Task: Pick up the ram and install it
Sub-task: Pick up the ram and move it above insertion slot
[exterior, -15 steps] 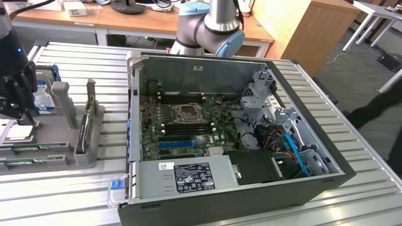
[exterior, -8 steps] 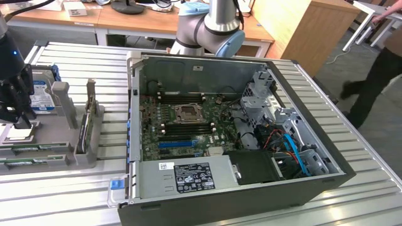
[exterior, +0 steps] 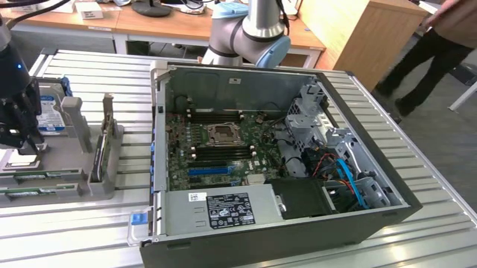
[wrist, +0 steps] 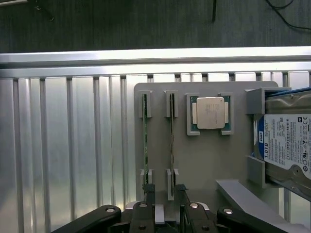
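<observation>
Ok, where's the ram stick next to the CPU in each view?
Exterior view: the ram stick sits on edge in the grey fixture at the exterior view's far left, outside the computer case.
Wrist view: the ram stick stands on edge between the other stick and the CPU.
Shared landmark: the blue-labelled hard drive, beyond the CPU from the sticks.

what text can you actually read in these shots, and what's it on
"WD": on the hard drive label.
"1.0TB": same label, beside the logo; its finer print is too small to read.
Power supply sticker: too small to read.
Processor lid: markings too faint to read.
</observation>
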Controlling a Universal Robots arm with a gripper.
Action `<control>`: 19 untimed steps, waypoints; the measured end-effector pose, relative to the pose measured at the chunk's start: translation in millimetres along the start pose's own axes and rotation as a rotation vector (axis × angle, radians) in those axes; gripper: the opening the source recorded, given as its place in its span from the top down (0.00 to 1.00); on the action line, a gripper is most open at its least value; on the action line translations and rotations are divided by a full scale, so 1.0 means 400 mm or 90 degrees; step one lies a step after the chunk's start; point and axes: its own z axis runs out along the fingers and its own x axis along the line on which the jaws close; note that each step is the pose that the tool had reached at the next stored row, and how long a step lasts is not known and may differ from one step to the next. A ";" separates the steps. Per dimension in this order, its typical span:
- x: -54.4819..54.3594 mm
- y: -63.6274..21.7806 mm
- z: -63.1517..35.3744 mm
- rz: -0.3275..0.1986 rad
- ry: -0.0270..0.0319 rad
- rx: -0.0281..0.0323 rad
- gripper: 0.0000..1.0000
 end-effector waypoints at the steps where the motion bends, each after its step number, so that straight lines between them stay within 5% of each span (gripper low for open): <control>1: 0.000 0.000 0.004 0.000 0.0000 -0.0001 0.70; 11: 0.004 0.001 0.043 -0.004 0.0000 0.0000 0.70; 19: 0.020 0.003 0.048 -0.006 0.0000 0.0000 0.70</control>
